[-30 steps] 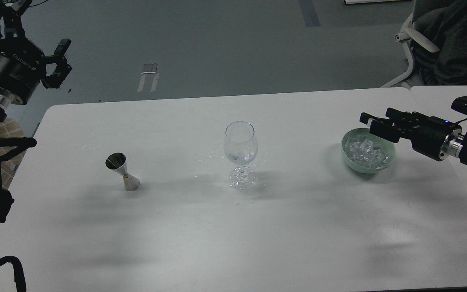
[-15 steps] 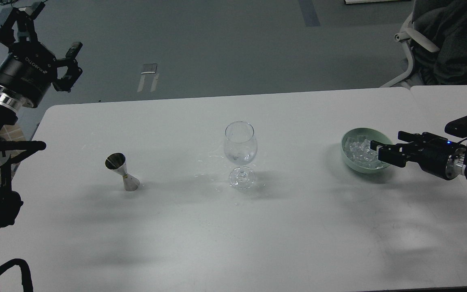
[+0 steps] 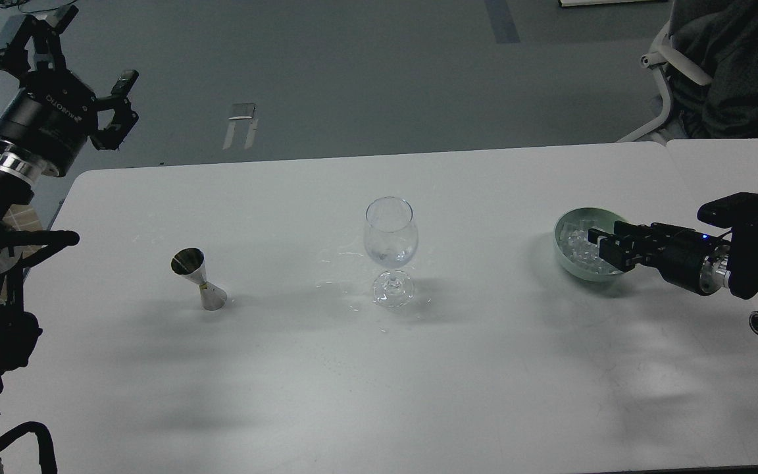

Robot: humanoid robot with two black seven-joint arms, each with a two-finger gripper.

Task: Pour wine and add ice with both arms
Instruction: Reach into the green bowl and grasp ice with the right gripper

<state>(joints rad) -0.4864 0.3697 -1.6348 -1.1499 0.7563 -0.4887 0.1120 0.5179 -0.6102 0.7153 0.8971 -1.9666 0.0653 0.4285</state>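
Note:
A clear stemmed wine glass (image 3: 389, 238) stands upright at the table's middle. A pale green bowl (image 3: 571, 268) at the right holds a pile of small clear ice cubes (image 3: 576, 246). My right gripper (image 3: 598, 243) reaches from the right into the bowl, its fingertips (image 3: 595, 235) down among the ice; its dark fingers hide part of the pile, and I cannot tell whether they grip a cube. My left gripper (image 3: 66, 69) hangs high beyond the table's far left corner, fingers spread and empty. A steel jigger (image 3: 199, 279) stands on the left part of the table.
The white table (image 3: 379, 382) has a second table edge butting on at the far right (image 3: 734, 155). A chair with a seated person (image 3: 728, 66) is behind the right corner. Small wet glints lie around the glass foot.
My right gripper moved left and down, from above the bowl's rim into the ice. My left gripper sank and shifted slightly right, staying open.

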